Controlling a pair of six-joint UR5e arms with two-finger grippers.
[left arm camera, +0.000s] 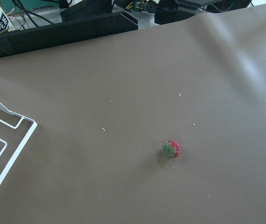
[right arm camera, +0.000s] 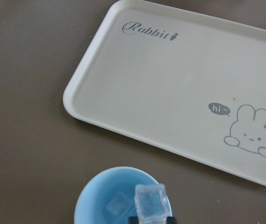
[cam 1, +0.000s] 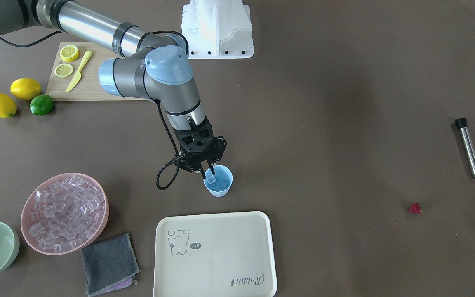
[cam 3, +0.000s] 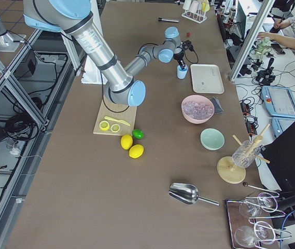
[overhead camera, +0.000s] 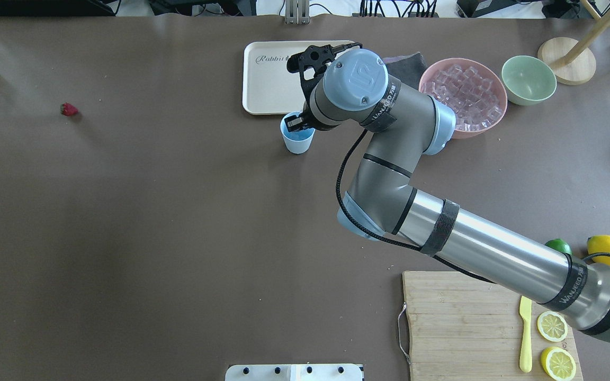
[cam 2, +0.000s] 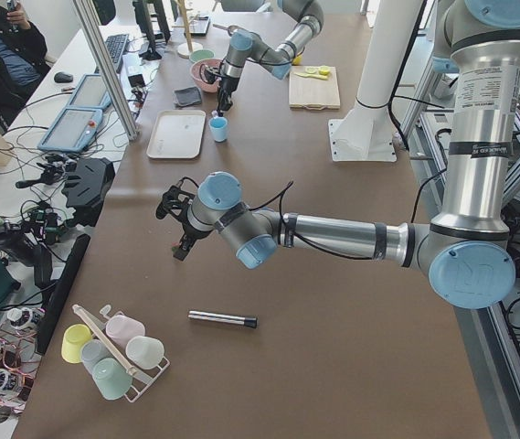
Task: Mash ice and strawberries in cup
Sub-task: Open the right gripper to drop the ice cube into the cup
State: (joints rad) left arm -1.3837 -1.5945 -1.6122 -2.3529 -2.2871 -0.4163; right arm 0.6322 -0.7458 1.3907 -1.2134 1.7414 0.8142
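Currently your right gripper pinches one ice cube over the cup, a second cube already inside; expect it hard, light and slippery, so grip flat opposite faces; strawberry lies well apart; left gripper empty, whether open or closed unreadable

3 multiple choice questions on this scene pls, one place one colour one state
1. The strawberry lies: A inside the cup; B on the ice heap; C on the bare table.
2. The bowl holding the ice heap is: A pink; B green; C blue.
3. The right hand is: A open, empty; B shut on an ice cube over the cup; C shut, empty.
Answers: C, it sits alone on the table; A, its rim is pink; B, the cube sits between its fingers above the cup.
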